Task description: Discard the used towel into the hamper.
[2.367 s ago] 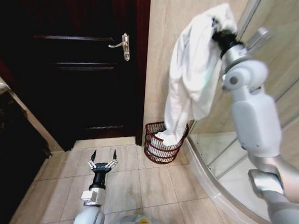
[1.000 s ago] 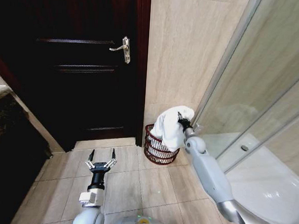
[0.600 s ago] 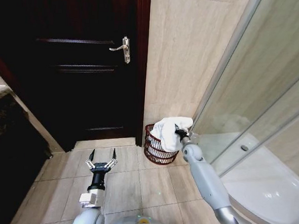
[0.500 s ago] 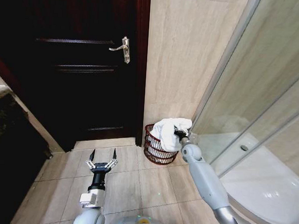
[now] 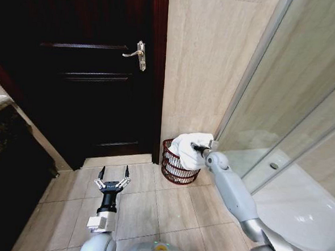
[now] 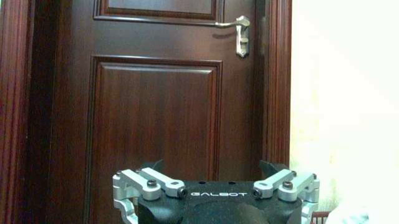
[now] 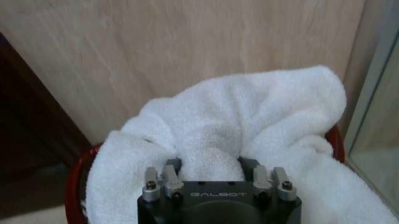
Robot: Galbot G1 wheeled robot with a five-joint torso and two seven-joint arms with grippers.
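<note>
My right gripper (image 5: 196, 147) is buried in the white towel (image 5: 186, 149), its jaws parted and still opening. The towel covers most of the hamper (image 5: 173, 169); what lies inside is hidden. In my right wrist view the hamper's red rim (image 7: 76, 179) peeks out beside the towel (image 7: 249, 126), its mesh cut off.

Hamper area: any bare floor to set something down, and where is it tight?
Bare tile lies between the door and the open left hand, and in front of the hamper toward the shower rim. It is crowded at the hamper itself: the towel heaps over it, around the opening right hand.
</note>
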